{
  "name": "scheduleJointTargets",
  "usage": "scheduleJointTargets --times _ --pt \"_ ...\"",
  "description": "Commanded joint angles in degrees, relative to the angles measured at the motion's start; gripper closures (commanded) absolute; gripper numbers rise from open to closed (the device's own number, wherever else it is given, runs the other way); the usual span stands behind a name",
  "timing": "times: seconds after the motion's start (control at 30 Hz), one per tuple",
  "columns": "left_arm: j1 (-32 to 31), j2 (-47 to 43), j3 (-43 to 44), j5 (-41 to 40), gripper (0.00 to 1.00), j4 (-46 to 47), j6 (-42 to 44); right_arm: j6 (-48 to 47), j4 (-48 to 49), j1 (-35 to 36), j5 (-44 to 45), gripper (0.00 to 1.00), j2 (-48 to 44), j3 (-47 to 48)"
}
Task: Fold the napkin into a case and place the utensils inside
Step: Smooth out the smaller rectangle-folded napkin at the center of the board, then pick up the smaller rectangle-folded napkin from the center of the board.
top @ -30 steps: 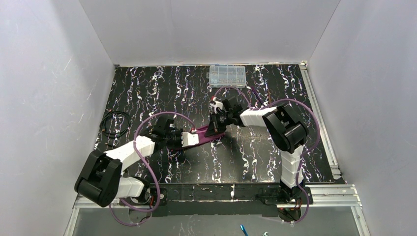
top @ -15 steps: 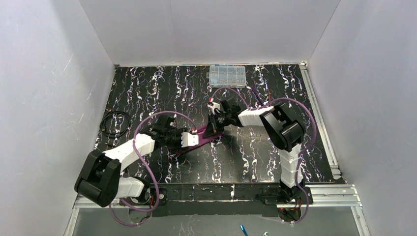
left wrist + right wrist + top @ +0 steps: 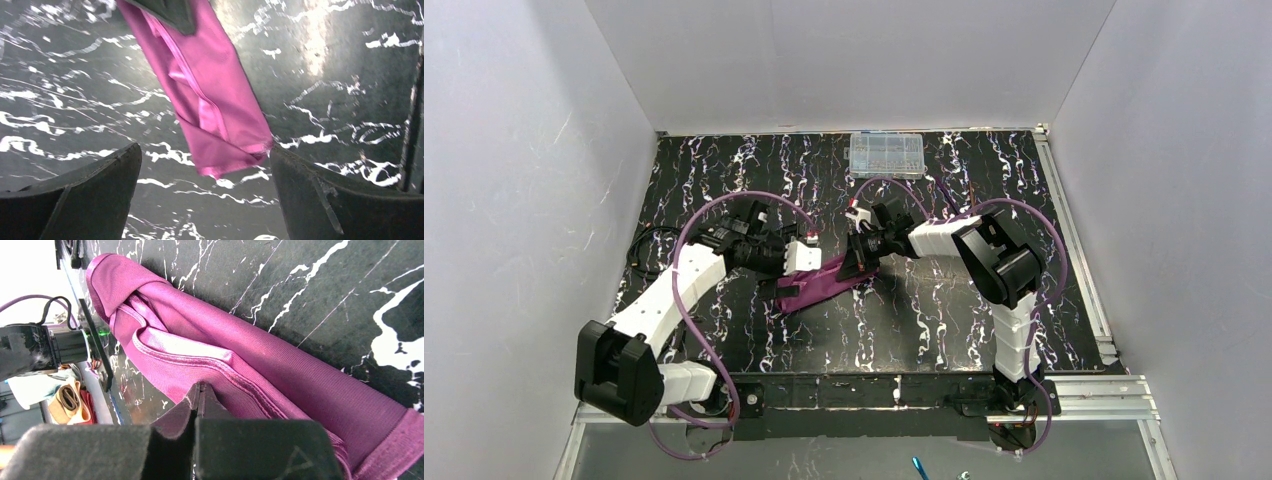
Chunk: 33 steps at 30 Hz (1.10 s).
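left gripper (image 3: 205, 150) hangs with its jaws wide apart and nothing between them, just above the end of the napkin (image 3: 824, 284) that lies farther from the clear compartment box (image 3: 885, 154). right gripper (image 3: 200, 390) has its fingers pressed together, pressing down on the cloth at the end nearer the box. the napkin rests as a narrow, rumpled, folded strip on the black marbled table (image 3: 944, 320), on the arm-base side of the box and well apart from it, slanting leftward away from the box.
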Motion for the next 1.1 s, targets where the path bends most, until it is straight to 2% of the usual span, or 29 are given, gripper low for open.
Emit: scheduleJointTargets --times 0.0,0.17,0.4,0.53,0.67,0.9,1.07 --pt "3.6 2.1 -3.1 2.7 0.02 -9.9 6.1 -3.4 -5.4 0.2 6.3 0.99 3.6 -1.7" --pt "4.5 1.3 -11.8 2.6 0.02 -1.9 13.0 -3.2 -5.4 0.2 6.1 0.99 2.8 -1.7" --pt "4.6 1.5 -16.0 2.0 0.02 4.4 21.9 -2.9 -5.3 0.1 5.9 0.99 2.5 -2.0" --pt "4.7 1.3 -19.6 -1.4 0.02 10.4 23.2 -2.8 -5.1 0.1 5.8 0.99 2.5 -2.0" --pt "4.8 1.1 -22.1 -3.0 0.02 11.1 24.9 -2.5 -5.1 0.1 5.6 0.99 2.6 -1.9" --pt "4.7 2.1 -23.9 -2.1 0.17 13.9 24.8 -1.8 -4.8 0.2 5.3 0.99 2.4 -2.0" --pt "4.5 4.7 -23.9 -3.9 0.36 15.5 23.5 -1.6 -4.9 0.1 5.2 0.99 2.2 -2.3"
